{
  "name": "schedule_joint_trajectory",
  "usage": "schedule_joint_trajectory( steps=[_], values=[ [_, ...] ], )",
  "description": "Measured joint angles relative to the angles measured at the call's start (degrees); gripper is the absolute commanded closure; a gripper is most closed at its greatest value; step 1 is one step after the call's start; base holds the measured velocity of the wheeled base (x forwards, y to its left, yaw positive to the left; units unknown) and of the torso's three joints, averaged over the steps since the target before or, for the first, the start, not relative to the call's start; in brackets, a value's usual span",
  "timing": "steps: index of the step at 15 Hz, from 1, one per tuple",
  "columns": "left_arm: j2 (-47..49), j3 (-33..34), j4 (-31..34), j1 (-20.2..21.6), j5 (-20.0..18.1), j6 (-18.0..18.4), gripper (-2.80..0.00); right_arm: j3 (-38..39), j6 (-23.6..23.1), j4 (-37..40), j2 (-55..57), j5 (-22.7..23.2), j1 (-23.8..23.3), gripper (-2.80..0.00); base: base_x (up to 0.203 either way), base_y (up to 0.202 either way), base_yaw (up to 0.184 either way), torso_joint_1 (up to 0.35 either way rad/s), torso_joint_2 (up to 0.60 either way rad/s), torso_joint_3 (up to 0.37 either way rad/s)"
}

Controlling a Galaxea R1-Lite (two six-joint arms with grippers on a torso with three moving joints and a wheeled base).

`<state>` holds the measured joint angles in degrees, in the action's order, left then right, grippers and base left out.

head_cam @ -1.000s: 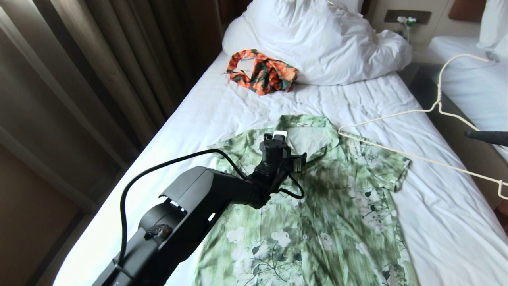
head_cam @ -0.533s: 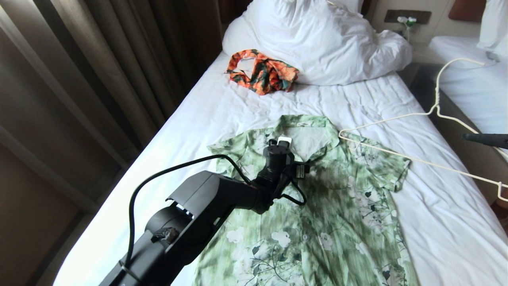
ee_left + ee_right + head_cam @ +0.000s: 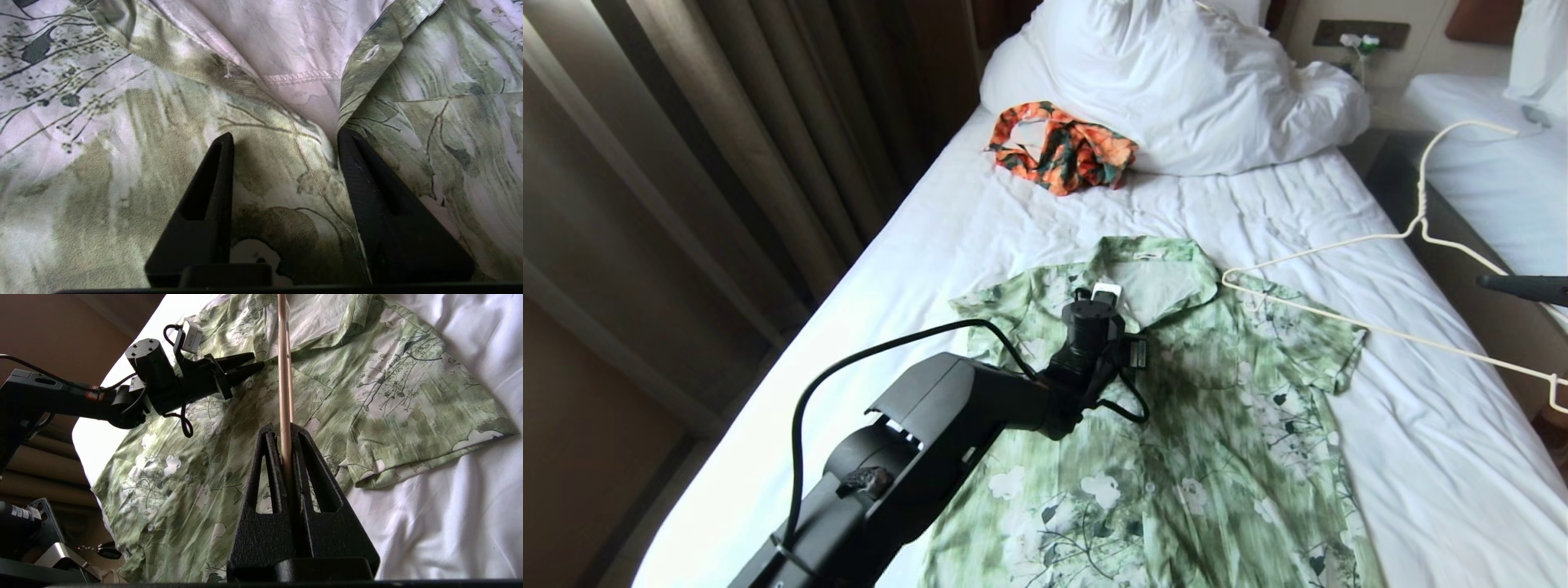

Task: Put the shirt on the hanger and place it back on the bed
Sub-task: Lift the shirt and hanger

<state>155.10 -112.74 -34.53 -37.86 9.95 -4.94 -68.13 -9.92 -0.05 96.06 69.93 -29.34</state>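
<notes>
A: How is the light green, short-sleeved floral shirt (image 3: 1176, 408) placed?

B: It is spread flat, front up, across the middle of the large bed with the wrinkled white sheet (image 3: 980, 220). Its collar is turned toward the pillow end and its hem toward the foot.

A: And the left gripper (image 3: 286, 141)?

B: It has been lowered onto the shirt just below the collar opening. A second ago it was held a little higher and nearer the collar. In the left wrist view the black fingers (image 3: 212, 179) are seen part-way apart, pressed into the front placket, with a ridge of cloth between them. A finished pinch cannot be confirmed.

A: What does that mean for the task?

B: A grasp at the neckline seems to be under way, so that the opening can be lifted for the hanger.

A: Where is the thin cream-white wire hanger (image 3: 1339, 322)?

B: It is held above the bed's right edge, and the right gripper (image 3: 286, 457) is clamped on its slanted right shoulder wire. Its near tip has been brought over the shirt's shoulder by the collar. It is not yet threaded inside.
</notes>
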Motion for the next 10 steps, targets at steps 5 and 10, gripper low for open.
schedule_joint_trajectory(
  steps=[5,10],
  values=[
    [0.5,0.1,-1.6,-0.6,0.5,0.0,0.0,-0.1,0.0,0.0,0.0,0.0,-0.5,0.0,0.0,0.0,0.0,0.0,0.0,0.0],
    [0.7,0.1,-2.5,-1.8,1.7,0.0,0.0,0.0,0.0,0.0,0.0,0.0,-0.9,0.0,0.0,0.0,0.0,0.0,0.0,0.0]
  ],
)
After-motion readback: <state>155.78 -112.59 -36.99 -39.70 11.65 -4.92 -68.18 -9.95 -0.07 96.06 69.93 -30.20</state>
